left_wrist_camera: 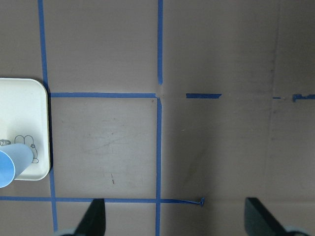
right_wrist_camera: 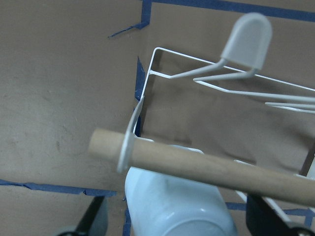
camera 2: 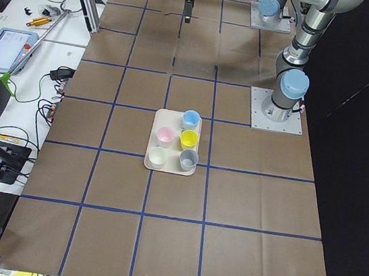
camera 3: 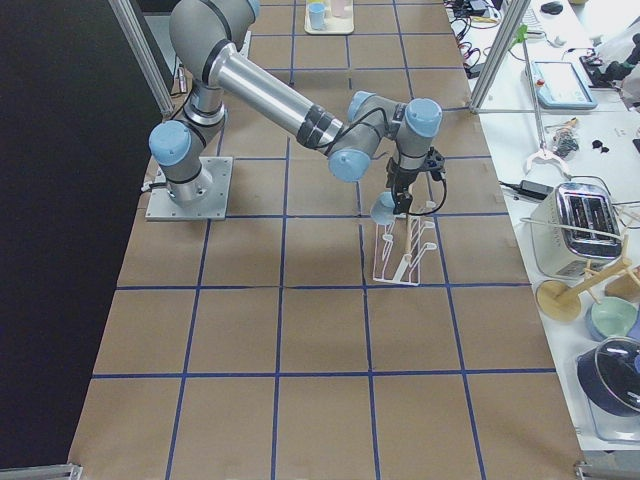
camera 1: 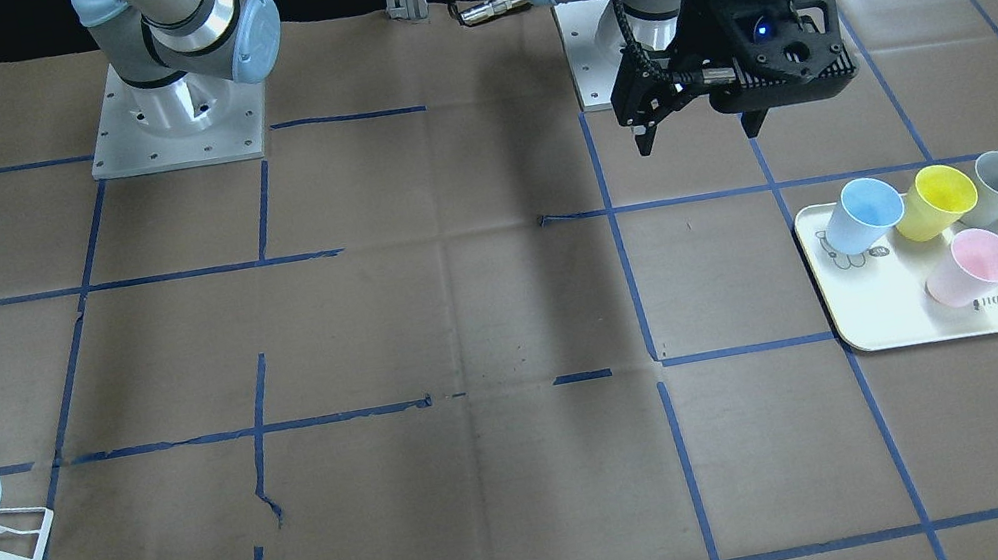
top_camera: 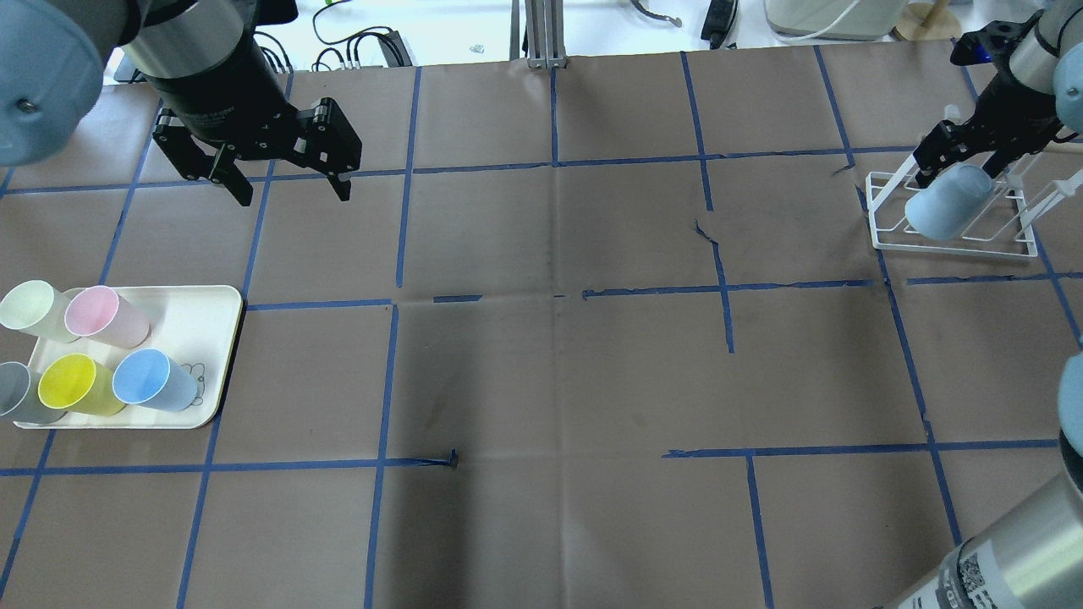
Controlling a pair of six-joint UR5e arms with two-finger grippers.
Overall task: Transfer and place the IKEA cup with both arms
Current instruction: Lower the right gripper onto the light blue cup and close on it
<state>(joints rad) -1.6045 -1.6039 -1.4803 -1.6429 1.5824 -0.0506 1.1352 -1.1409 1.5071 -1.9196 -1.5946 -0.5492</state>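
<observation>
IKEA cup [top_camera: 946, 211] leaned on the wire rack [top_camera: 956, 249]; the right tool [right_wrist_camera: 175, 201] spread around it; left tool [top_camera: 294, 196] spread.

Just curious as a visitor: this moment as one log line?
right hand: open around pale sky-blue plastic tumbler at white wire rack | left hand: open, empty, raised

Brown paper covers the counter [top_camera: 592, 381], gridded in blue tape. The cream tray [top_camera: 203, 321] bears a dark line-drawn rabbit [left_wrist_camera: 24, 144] and holds a blue cup [top_camera: 152, 381], yellow cup [top_camera: 76, 385], pink cup [top_camera: 106, 315], pale green cup [top_camera: 34, 309] and grey cup [top_camera: 21, 406]. The IKEA cup [top_camera: 948, 211] is pale sky-blue, the wire rack [right_wrist_camera: 248, 34] white, left claw [top_camera: 294, 196] and right claw [top_camera: 969, 165] black.
</observation>
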